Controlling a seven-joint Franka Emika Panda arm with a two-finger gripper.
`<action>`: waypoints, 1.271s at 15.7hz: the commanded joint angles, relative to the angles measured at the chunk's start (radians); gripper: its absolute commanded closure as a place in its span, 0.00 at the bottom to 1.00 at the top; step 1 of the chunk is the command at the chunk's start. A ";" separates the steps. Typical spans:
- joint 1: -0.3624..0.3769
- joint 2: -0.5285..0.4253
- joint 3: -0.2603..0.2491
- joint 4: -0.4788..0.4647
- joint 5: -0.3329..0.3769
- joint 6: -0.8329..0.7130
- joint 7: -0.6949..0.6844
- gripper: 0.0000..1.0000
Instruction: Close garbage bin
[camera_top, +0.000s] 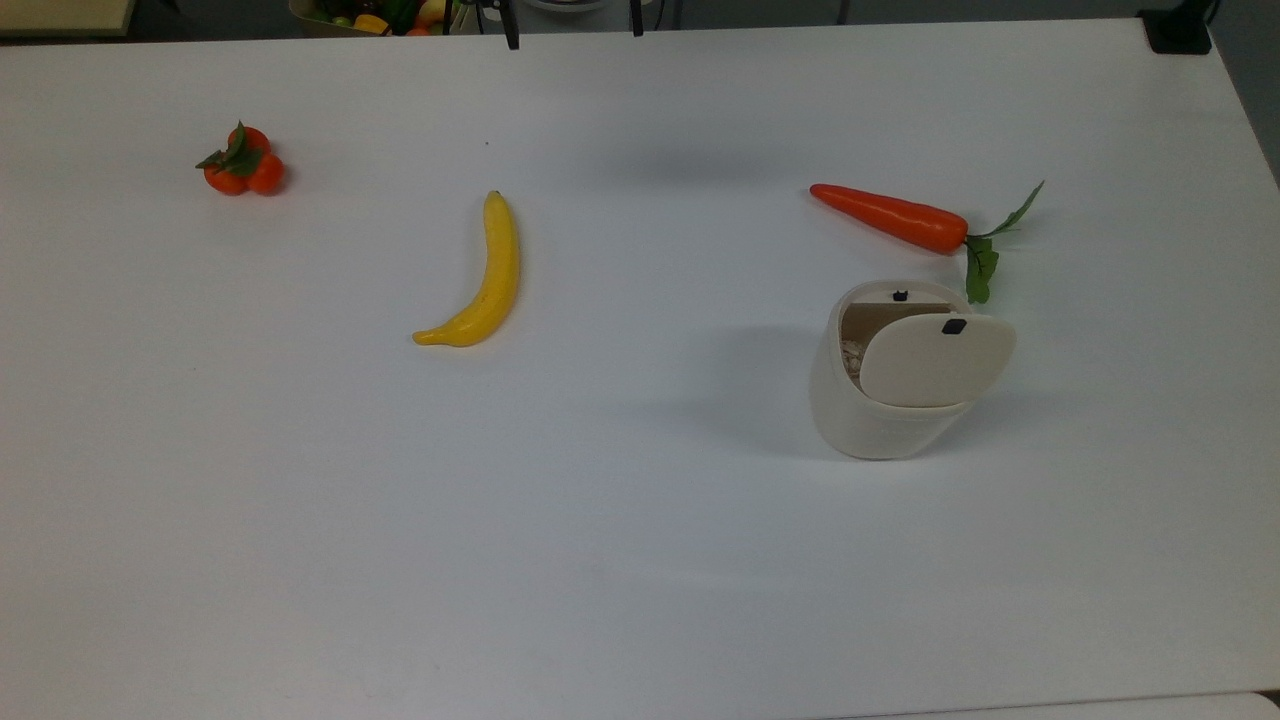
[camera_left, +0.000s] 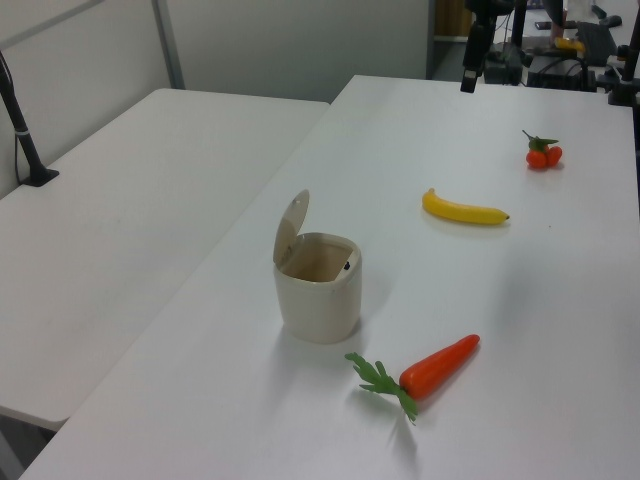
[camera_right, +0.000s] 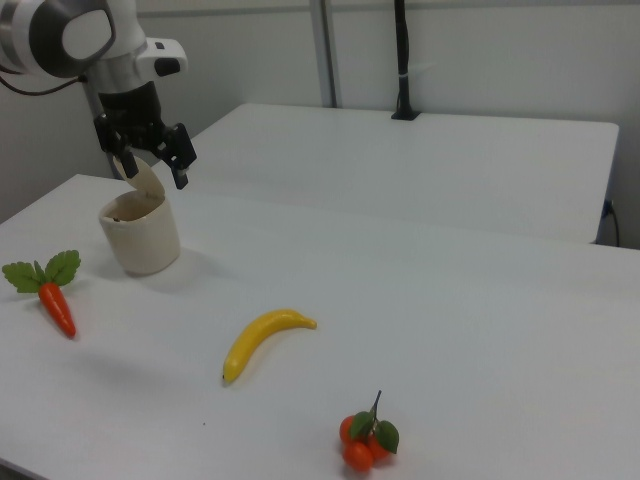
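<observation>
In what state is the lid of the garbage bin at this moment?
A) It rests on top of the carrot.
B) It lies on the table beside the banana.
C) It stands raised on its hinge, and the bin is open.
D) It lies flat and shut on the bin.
C: in the left view the lid stands up from the rim of the garbage bin, leaving the inside open.

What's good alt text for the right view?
A robot gripper hangs open high over the table's edge, well away from a small cream bin whose lid stands raised, on a white table. A carrot lies at the right view's left of the bin, with a banana and small tomatoes nearer the camera.
</observation>
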 joint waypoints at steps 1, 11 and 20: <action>0.009 -0.006 -0.001 -0.016 -0.009 0.029 -0.012 0.00; 0.003 -0.004 -0.001 -0.015 -0.009 0.030 -0.014 0.00; 0.006 0.006 -0.001 -0.016 -0.003 0.067 -0.003 0.00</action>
